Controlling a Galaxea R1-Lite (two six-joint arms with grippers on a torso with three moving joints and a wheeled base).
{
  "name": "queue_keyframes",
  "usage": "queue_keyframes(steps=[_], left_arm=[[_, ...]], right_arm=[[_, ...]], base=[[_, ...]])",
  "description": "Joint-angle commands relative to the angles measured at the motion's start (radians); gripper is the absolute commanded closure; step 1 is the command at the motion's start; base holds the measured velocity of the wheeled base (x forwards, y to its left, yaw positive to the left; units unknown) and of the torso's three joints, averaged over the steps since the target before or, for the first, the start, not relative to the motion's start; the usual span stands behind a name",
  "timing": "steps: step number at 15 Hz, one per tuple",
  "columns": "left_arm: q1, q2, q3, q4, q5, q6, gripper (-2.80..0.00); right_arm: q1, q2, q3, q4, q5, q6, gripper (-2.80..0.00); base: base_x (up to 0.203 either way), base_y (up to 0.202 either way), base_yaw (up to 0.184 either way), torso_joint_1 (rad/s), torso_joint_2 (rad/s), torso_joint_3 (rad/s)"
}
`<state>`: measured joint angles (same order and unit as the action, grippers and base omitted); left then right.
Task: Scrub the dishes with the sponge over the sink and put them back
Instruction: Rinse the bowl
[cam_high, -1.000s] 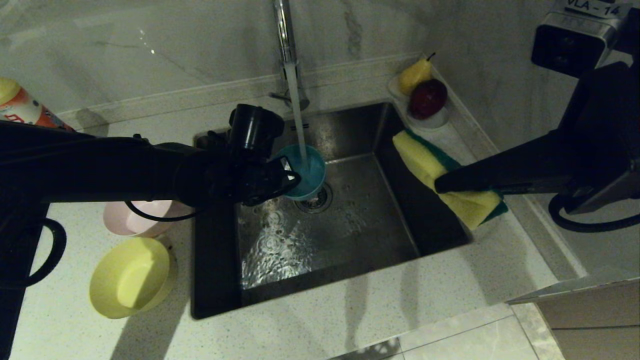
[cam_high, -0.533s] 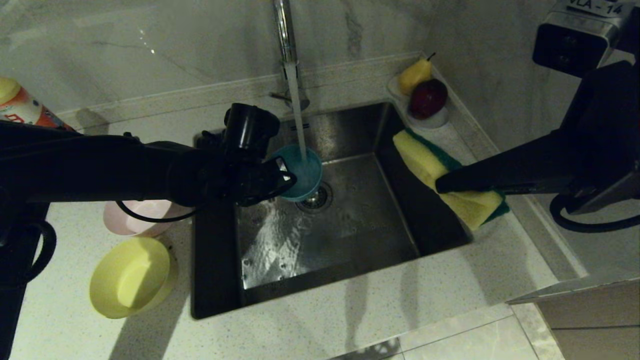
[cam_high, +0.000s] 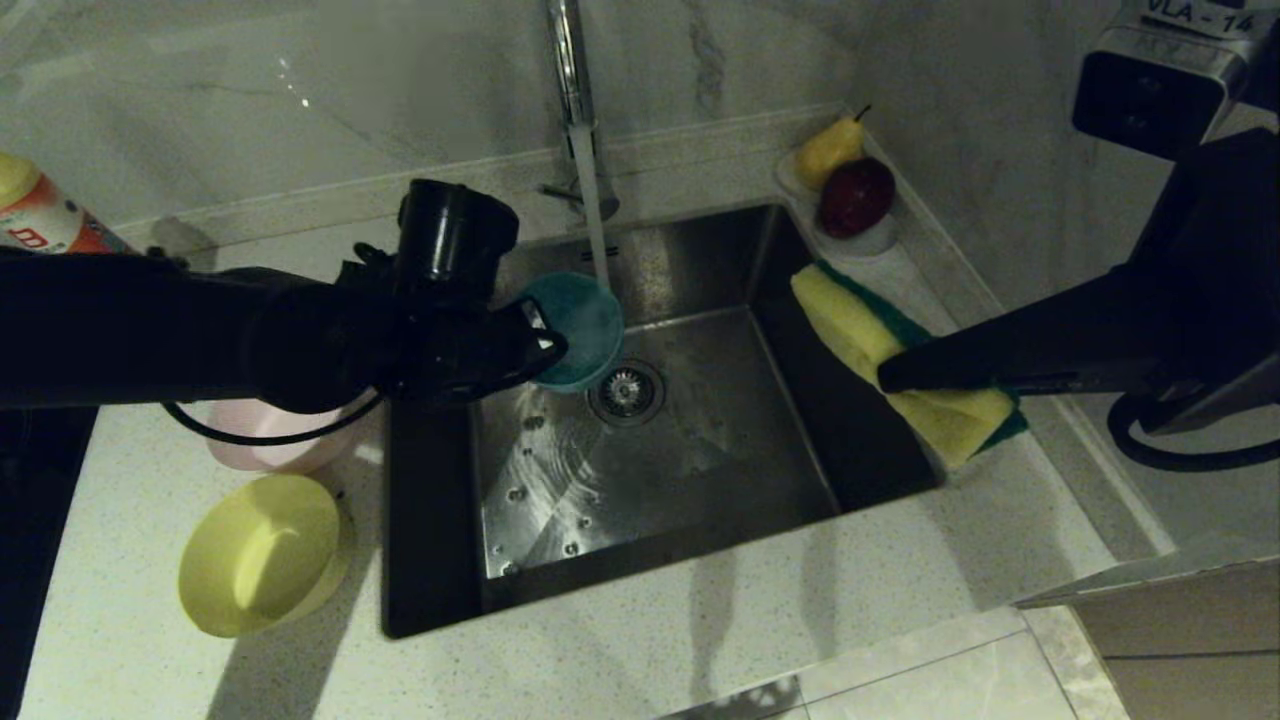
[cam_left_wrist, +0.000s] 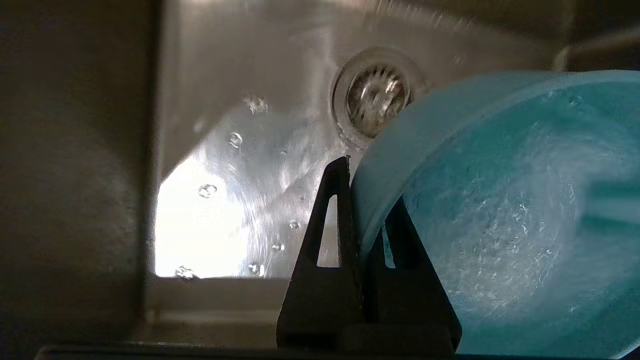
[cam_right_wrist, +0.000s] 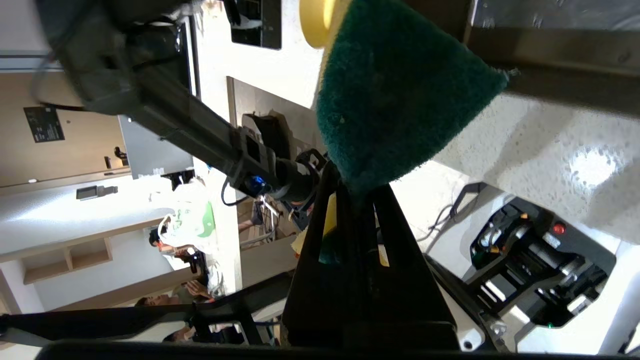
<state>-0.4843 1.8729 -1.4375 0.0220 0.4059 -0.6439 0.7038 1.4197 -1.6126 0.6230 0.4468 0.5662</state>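
Note:
My left gripper (cam_high: 548, 345) is shut on the rim of the light blue bowl (cam_high: 572, 328), held over the left half of the sink (cam_high: 860, 440) under the running tap stream. In the left wrist view the bowl (cam_left_wrist: 500, 220) is tilted, its wet inside showing, with one of my fingers (cam_left_wrist: 327, 220) outside the wall and the other inside. My right gripper (cam_high: 885, 375) is shut on the sponge (cam_high: 880, 350), yellow foam up, over the sink's right edge; its green side (cam_right_wrist: 395, 95) fills the right wrist view. The pink bowl (cam_high: 265, 445) and yellow bowl (cam_high: 262, 552) sit on the counter left of the sink.
The chrome faucet (cam_high: 570, 80) runs water into the blue bowl. A white dish with a pear and a red apple (cam_high: 855, 195) stands at the sink's back right corner. An orange bottle (cam_high: 40, 215) stands at far left.
My left gripper has drawn the blue bowl up and to the left, still under the water stream, and tilted it. The right arm with the sponge has stayed put.

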Motion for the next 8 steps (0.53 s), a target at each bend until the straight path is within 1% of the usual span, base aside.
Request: queue_keyframes(steps=[1, 3, 4, 6, 8], left_arm=[[0.001, -0.124, 0.027, -0.008, 0.013, 0.006, 0.00], [0.001, -0.195, 0.052, -0.029, 0.019, 0.015, 0.00], [0.001, -0.225, 0.086, -0.074, 0.021, 0.037, 0.00], [0.001, -0.264, 0.176, -0.231, 0.029, 0.150, 0.00], [0.001, -0.288, 0.273, -0.437, 0.034, 0.280, 0.00]], right_arm=[[0.000, -0.017, 0.031, 0.001, 0.002, 0.003, 0.00], [0.000, -0.024, 0.039, 0.001, 0.001, 0.004, 0.00], [0.000, -0.027, 0.040, 0.001, 0.001, 0.004, 0.00], [0.000, -0.030, 0.042, 0.002, 0.001, 0.006, 0.00], [0.000, -0.030, 0.046, 0.003, 0.001, 0.005, 0.00]], base=[[0.000, 0.000, 0.000, 0.000, 0.00, 0.000], [0.000, 0.000, 0.000, 0.000, 0.00, 0.000], [0.000, 0.000, 0.000, 0.000, 0.00, 0.000], [0.000, 0.000, 0.000, 0.000, 0.00, 0.000], [0.000, 0.000, 0.000, 0.000, 0.00, 0.000]])
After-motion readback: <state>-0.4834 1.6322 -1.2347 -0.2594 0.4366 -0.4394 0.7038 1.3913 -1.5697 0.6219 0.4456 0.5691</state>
